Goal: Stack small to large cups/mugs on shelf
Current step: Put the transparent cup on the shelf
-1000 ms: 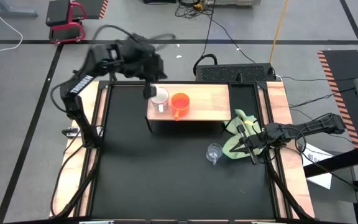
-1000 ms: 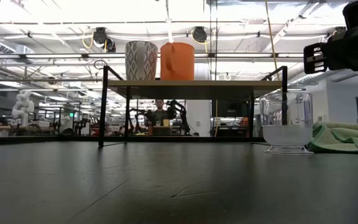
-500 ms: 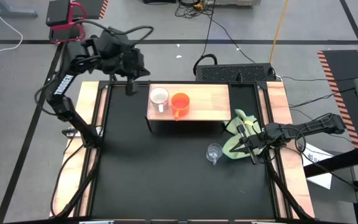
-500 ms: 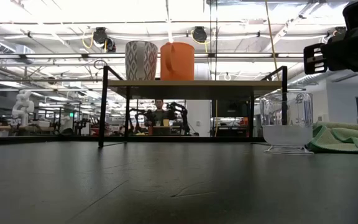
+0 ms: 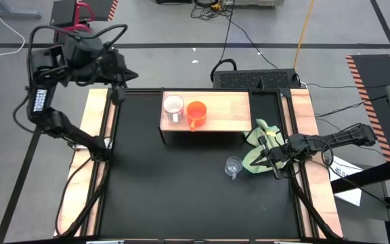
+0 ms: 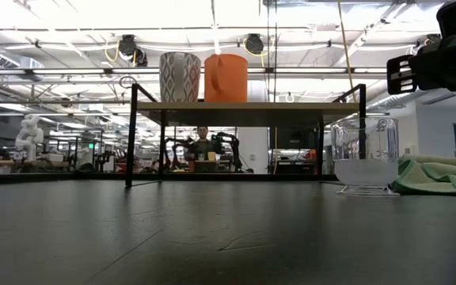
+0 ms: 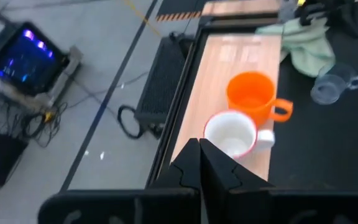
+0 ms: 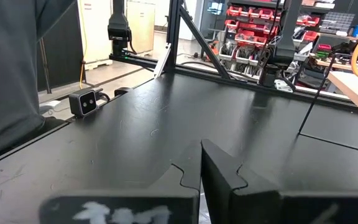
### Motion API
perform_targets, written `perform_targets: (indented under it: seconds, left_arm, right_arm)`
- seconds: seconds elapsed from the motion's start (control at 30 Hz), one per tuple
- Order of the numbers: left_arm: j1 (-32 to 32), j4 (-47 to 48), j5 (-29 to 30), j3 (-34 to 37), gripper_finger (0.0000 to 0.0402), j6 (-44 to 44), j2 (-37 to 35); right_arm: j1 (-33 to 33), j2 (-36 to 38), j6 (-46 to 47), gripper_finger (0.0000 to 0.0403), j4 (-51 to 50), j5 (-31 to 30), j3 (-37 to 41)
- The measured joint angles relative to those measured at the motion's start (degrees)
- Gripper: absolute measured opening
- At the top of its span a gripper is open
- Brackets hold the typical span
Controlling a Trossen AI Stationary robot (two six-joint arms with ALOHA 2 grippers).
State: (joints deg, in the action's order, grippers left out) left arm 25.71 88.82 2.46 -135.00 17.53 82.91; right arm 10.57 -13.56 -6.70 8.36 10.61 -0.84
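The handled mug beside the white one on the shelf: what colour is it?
Bright orange mug; clearest in the high view.

left arm: black links, rounded joints; white upright lettering on the link beyond the elbow
left arm cables: thin black loops arching over the wrist end
left gripper: two flat black fingers with stepped, notched edges; a glossy black bar crosses beneath them
right arm: slim black links, a lighter grey collar near its far end
right gripper: matching black notched fingers; a black crossbar with a smeared white mark
right arm wrist housing: bulky black block with a ribbed, slotted face
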Motion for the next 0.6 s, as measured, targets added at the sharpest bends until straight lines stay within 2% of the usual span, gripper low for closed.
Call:
perform_targets:
  seconds: [0.23, 0.4, 0.6]
  left_arm:
    - [-0.02, 1.2, 2.84, 3.15, 0.0, -2.09, -4.88]
    - [-0.02, 0.83, 6.09, 7.93, 0.0, -2.71, -9.37]
    - [-0.02, -1.9, 6.14, 15.6, 0.0, -4.93, -16.98]
  right_arm:
    - [-0.01, 0.0, 0.5, 0.0, 0.23, 0.0, 0.0]
    - [-0.01, 0.0, 1.52, 0.0, 0.24, 0.0, 0.0]
    - [-0.02, 0.0, 1.49, 0.0, 0.42, 0.0, 0.0]
